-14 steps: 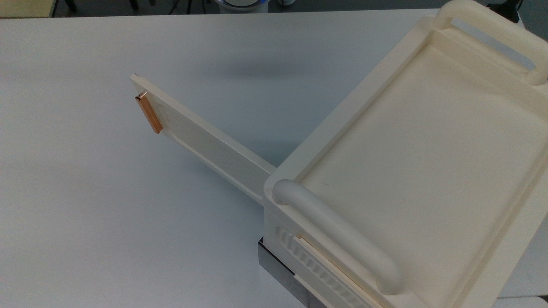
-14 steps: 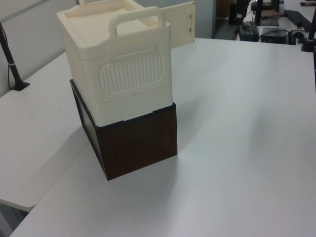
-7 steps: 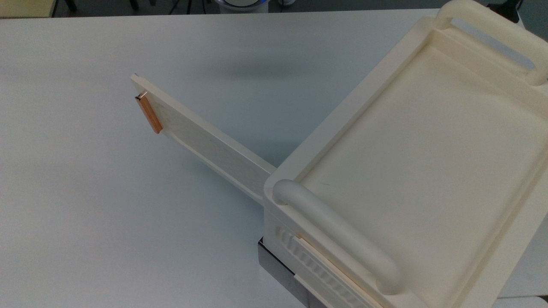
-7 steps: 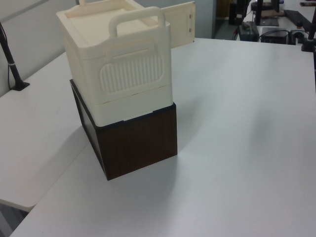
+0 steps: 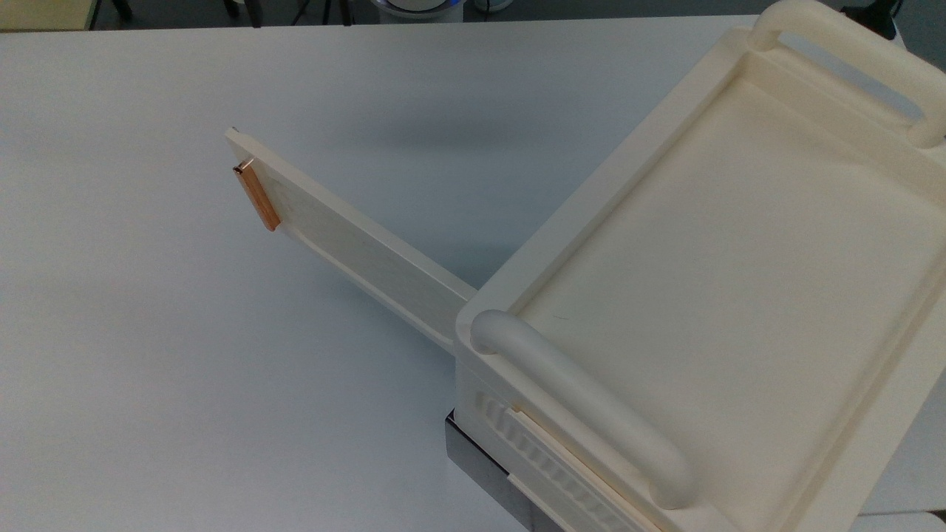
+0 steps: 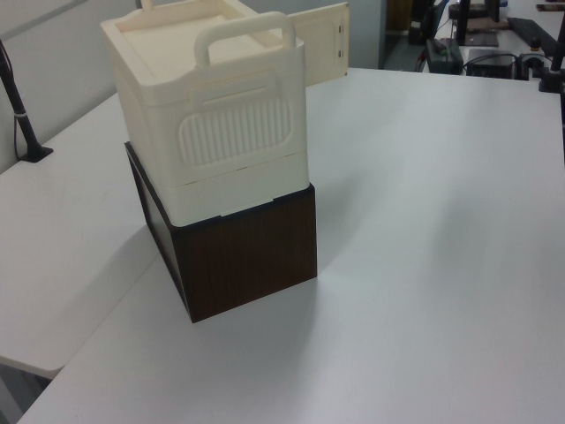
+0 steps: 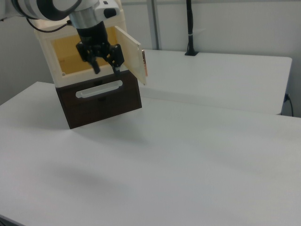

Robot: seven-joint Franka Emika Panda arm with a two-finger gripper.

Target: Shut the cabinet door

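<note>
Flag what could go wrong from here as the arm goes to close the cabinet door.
1. The gripper, open, hangs in front of the cabinet opening, on the door's inner side; the cabinet door could swing into it.
2. The door stands wide open, and its copper handle sits on the far face, so the arm probably must go round the door's free edge and could clip it.
3. The cabinet sits raised on a dark base; a hard push might shift it.

White table [image 5: 185,355] — black pole [image 7: 190,28] clamped at its far edge.
</note>
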